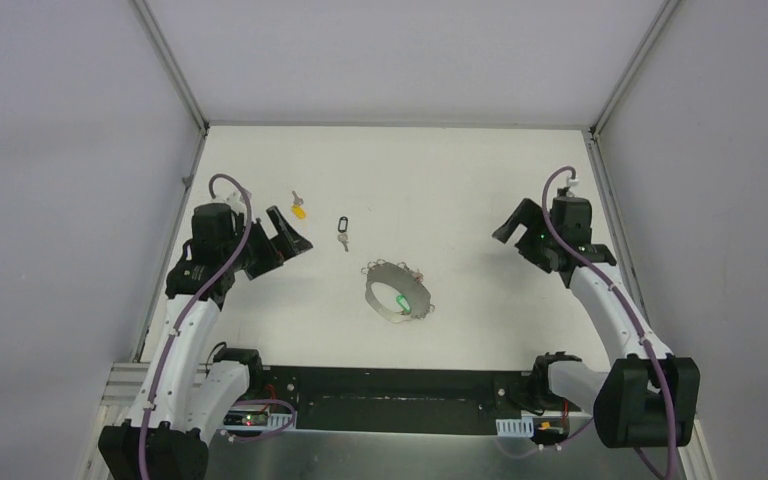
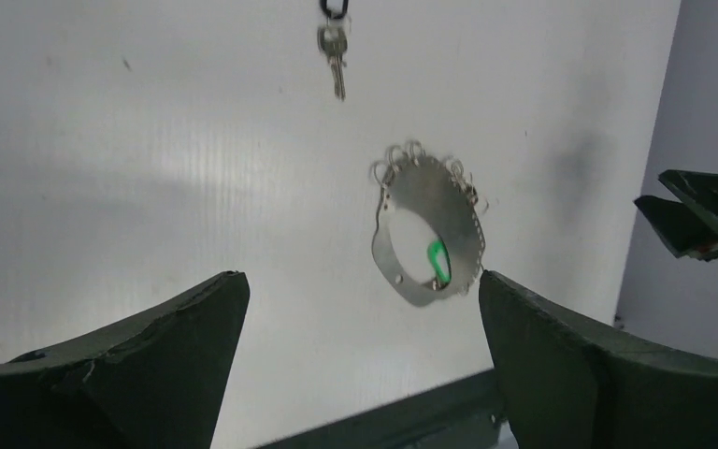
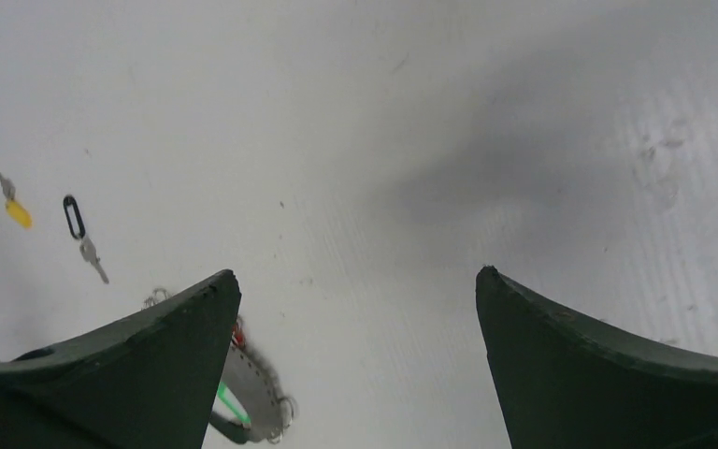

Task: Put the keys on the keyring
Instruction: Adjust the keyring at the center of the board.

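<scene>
The keyring (image 1: 398, 290), a wide silvery oval band with small wire loops on its rim, lies mid-table. A key with a green tag (image 1: 401, 302) rests inside it. Behind it to the left lies a key with a black tag (image 1: 342, 232), and a key with a yellow tag (image 1: 299, 209) farther left. My left gripper (image 1: 288, 232) hovers open just beside the yellow-tagged key, holding nothing. My right gripper (image 1: 513, 225) stands open and empty well to the right of the keyring. The left wrist view shows the keyring (image 2: 449, 210) ahead; the right wrist view shows the keyring (image 3: 252, 388) half hidden behind a finger (image 3: 131, 374).
The white table (image 1: 460, 190) is enclosed by grey walls with metal frame posts at the back corners. A black base rail (image 1: 390, 395) runs along the near edge between the arm bases. My right gripper's fingers (image 2: 701, 220) show at the right edge of the left wrist view.
</scene>
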Tool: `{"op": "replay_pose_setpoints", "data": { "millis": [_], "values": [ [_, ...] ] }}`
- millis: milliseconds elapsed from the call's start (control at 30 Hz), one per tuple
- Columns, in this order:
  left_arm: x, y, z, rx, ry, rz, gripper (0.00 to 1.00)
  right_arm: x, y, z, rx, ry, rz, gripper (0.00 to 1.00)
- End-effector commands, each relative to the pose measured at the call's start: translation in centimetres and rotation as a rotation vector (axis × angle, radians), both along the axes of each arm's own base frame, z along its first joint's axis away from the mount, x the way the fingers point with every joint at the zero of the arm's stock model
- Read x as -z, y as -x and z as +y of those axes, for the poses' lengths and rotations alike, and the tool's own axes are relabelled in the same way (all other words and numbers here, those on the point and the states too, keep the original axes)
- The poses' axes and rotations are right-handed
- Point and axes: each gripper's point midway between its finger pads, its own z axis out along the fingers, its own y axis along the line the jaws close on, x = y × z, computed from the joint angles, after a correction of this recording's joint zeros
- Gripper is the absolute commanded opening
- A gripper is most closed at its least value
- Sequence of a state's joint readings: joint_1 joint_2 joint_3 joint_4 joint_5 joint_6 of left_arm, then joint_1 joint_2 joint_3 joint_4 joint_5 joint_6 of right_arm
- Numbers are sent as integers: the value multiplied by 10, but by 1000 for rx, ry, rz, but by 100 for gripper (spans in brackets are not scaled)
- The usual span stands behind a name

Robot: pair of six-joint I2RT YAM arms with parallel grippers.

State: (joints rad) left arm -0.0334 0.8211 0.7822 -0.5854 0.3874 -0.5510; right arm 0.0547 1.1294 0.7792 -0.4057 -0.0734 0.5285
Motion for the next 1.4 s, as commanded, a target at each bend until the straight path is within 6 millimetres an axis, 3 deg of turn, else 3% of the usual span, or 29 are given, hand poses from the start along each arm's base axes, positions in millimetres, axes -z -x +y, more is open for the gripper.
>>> {"op": "replay_pose_setpoints", "data": {
  "millis": [0, 133, 200, 433, 567, 767, 900, 1167, 1367],
  "values": [
    [15, 43, -26, 26, 198, 184, 99, -1, 42, 42, -147, -220, 70, 100],
    [24, 51, -37, 70, 280, 193, 97, -3, 67, 85, -368, -431, 107, 100],
    [31, 55, -42, 82, 308, 238, 94, 0, 78, 96, -421, -492, 133, 100],
    [42, 62, -62, 150, 392, 310, 80, 19, 112, 121, -565, -499, 244, 100],
    [50, 62, -78, 187, 357, 322, 75, 36, 124, 139, -635, -456, 339, 99],
    [71, 63, -113, 262, 249, 391, 66, 63, 130, 161, -702, -324, 466, 92],
    [82, 52, -124, 263, 160, 407, 50, 81, 128, 169, -699, -263, 528, 84],
    [102, 16, -129, 221, 1, 382, 48, 86, 120, 182, -693, -250, 528, 63],
    [114, 2, -143, 260, -36, 409, 47, 87, 108, 188, -681, -248, 511, 46]
  ]
}}
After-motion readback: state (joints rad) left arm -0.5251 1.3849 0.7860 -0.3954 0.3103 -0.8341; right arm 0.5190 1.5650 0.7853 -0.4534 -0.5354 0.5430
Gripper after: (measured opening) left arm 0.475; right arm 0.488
